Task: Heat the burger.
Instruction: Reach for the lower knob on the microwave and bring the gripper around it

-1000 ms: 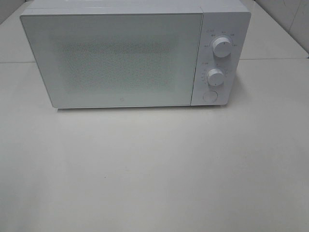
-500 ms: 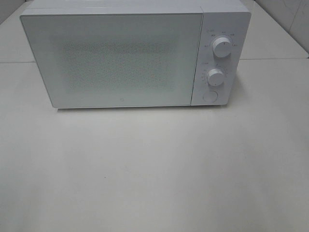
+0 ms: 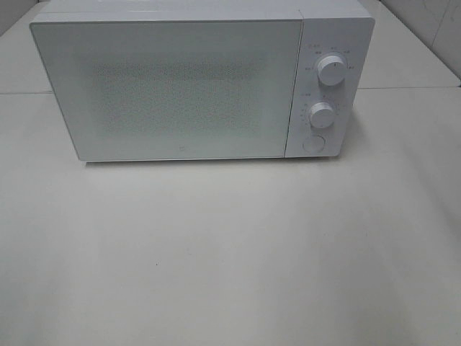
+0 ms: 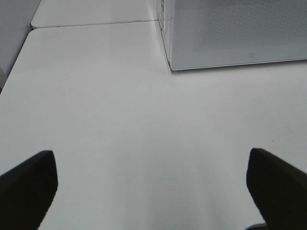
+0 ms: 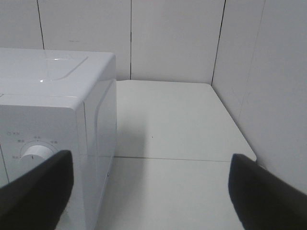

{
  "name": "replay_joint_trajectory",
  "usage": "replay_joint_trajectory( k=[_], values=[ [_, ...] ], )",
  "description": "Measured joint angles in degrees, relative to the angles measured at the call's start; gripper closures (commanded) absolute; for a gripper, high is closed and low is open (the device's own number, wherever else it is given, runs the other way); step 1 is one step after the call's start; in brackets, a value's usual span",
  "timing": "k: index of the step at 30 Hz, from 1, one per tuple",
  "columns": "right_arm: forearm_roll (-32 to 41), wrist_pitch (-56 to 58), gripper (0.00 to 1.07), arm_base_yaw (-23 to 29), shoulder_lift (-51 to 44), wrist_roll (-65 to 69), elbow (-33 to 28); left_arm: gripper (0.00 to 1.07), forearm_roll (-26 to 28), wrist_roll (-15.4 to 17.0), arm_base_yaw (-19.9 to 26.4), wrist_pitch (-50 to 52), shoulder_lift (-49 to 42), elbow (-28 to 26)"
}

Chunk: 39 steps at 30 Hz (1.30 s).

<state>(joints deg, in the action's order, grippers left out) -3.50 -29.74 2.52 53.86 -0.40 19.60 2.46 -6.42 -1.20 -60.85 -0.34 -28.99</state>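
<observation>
Nothing has moved since a second ago: the white box-shaped microwave oven [image 3: 180,86] stays closed. My left gripper [image 4: 149,165] and right gripper [image 5: 151,165] stand open, empty.

Closed white microwave [image 3: 180,86], white table [image 3: 216,252]

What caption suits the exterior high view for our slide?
White box-shaped microwave oven, door shut, standing on a plain white tabletop; no arms in frame.
</observation>
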Motion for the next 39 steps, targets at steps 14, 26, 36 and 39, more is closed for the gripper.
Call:
replay_joint_trajectory(
  k=[14,26,36,39],
  values=[
    [1.5,-32.7,0.27,2.3,24.4,-0.3,-4.7,0.01,0.0,0.0,0.0,0.0,0.0,0.0],
    [15.5,-38.8,0.31,18.0,41.4,-1.7,-3.4,0.01,0.0,0.0,0.0,0.0,0.0,0.0],
    [23.9,-39.2,0.31,28.3,50.3,-1.7,4.2,0.01,0.0,0.0,0.0,0.0,0.0,0.0],
    [24.4,-39.2,0.31,29.7,52.5,-1.8,6.4,0.01,0.0,0.0,0.0,0.0,0.0,0.0]
  ],
)
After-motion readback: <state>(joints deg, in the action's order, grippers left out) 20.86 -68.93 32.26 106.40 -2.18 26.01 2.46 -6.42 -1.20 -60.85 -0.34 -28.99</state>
